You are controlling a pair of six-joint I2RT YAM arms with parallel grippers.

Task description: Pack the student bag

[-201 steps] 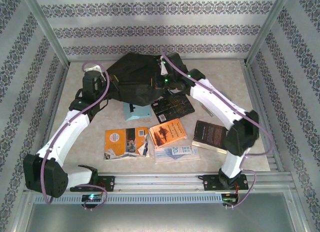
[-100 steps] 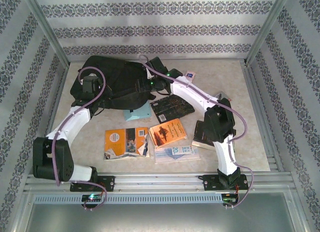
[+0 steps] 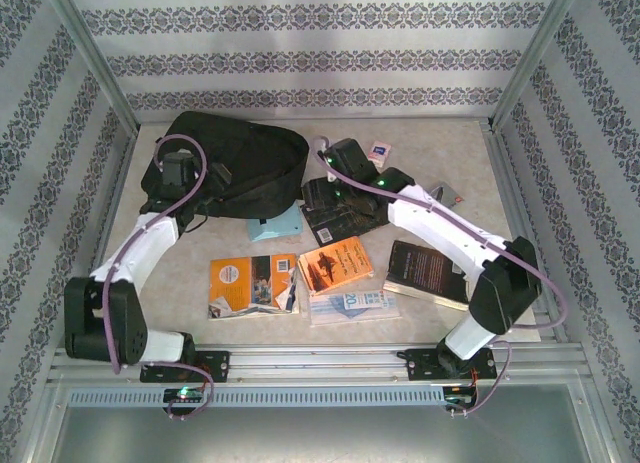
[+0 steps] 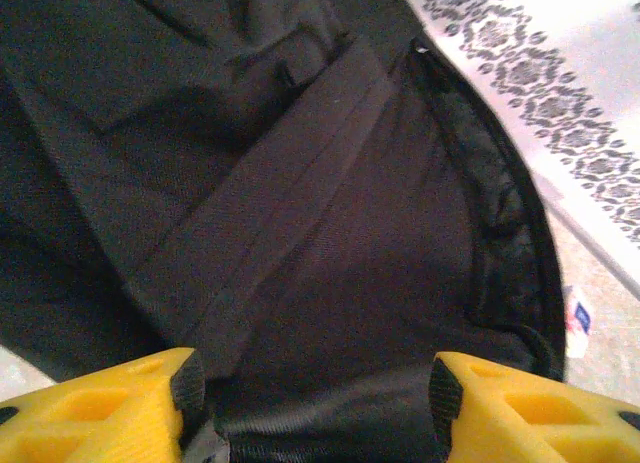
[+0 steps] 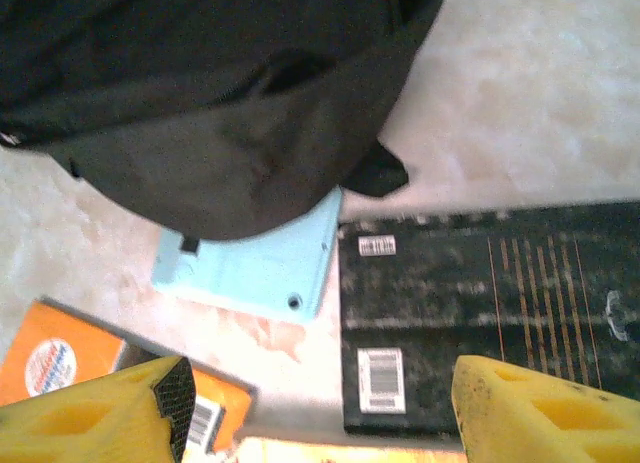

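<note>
Patterned wallpaper in grey floral bands closes off the far side and both flanks of a pale, mottled surface. On its far left part lies the student bag, a slumped black fabric pack with one edge draped over the far corner of a pale blue flat item. In the overhead view the left arm reaches up the left side to the bag. The wrist view shows the left hand right above the dark cloth, its yellow fingers spread wide and released, with folds of the bag lying below and between them. The right arm bends in from the right. The right hand hangs over the far edge of a black book, which lies just right of the blue item; this hand is released too, fingers wide apart with nothing between them. Nearer the arm bases lie two orange books, a blue and white booklet touching the second one's near edge, and a dark book off to the right. A small white card rests at the far side, right of the bag.
</note>
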